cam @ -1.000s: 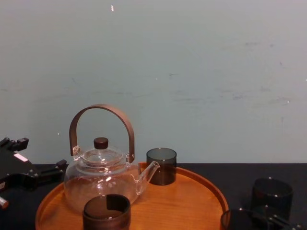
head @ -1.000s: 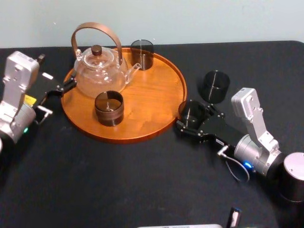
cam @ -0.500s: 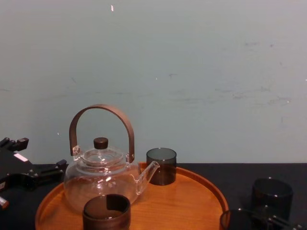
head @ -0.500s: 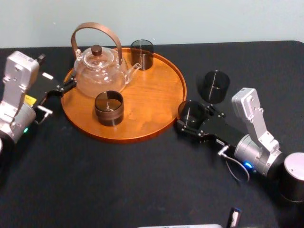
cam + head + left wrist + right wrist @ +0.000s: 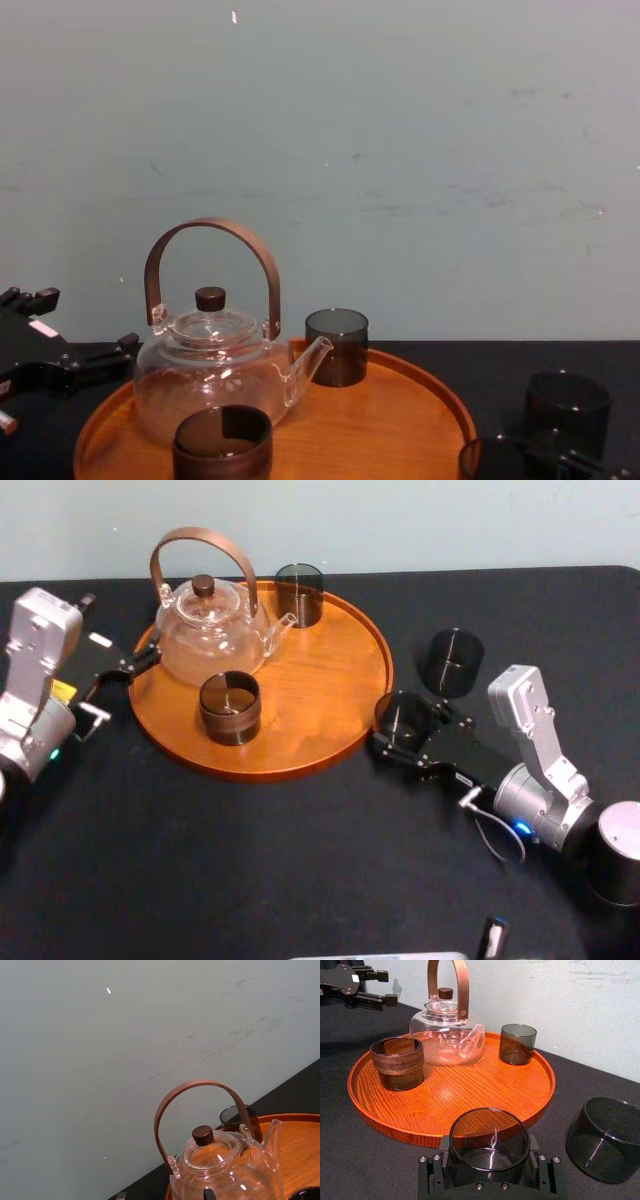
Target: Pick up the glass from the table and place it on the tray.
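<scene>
The black tabletop (image 5: 300, 880) is spread across the whole head view. The round tray (image 5: 345, 715) is set at the upper centre-left of that frame. A teapot (image 5: 210, 630) is stood on the tray's upper left part, a brown cup (image 5: 230, 708) is placed below it, and a dark tumbler (image 5: 299, 594) is set by the top rim.

The right claw (image 5: 405, 732) is reached in from the lower right of the head view. It is closed on the glass (image 5: 402, 716), which is pinched by its walls between the two fingers. The glass is held upright just outside the tray's right rim. Whether its base is off the tabletop cannot be told. The left claw (image 5: 120, 685) is parked at the tray's left edge with its fingers spread and nothing held. A second glass (image 5: 452, 660) is left on the tabletop, up and to the right of the held one.

The grasp is judged to be made, so the lift and carry are in hand. Next, the glass would need to be raised clear of the low rim. It would then be carried left over the bare wood, lowered upright and released. A clipped rim is the likely risk.
</scene>
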`<act>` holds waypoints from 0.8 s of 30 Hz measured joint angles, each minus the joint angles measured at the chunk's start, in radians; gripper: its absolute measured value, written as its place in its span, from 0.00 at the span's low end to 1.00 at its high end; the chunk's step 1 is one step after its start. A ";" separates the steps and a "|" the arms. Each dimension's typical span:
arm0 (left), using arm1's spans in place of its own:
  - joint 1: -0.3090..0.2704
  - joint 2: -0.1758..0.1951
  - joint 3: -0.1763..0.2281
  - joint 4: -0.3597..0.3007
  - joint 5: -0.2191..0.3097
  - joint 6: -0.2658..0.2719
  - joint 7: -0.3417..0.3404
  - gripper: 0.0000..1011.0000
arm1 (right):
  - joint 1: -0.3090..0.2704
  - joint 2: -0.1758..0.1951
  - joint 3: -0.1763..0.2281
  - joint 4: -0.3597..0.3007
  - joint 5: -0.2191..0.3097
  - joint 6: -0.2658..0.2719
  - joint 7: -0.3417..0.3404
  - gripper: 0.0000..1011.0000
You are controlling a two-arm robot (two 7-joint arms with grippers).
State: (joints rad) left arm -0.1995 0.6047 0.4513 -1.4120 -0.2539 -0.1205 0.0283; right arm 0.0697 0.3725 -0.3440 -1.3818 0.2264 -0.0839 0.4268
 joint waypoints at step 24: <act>0.000 0.000 0.000 0.000 0.000 0.000 0.000 0.99 | 0.005 0.015 -0.003 -0.016 0.038 -0.007 0.033 0.89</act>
State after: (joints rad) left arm -0.1995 0.6047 0.4514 -1.4119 -0.2539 -0.1206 0.0283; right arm 0.0750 0.3872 -0.3468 -1.3978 0.2645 -0.0911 0.4600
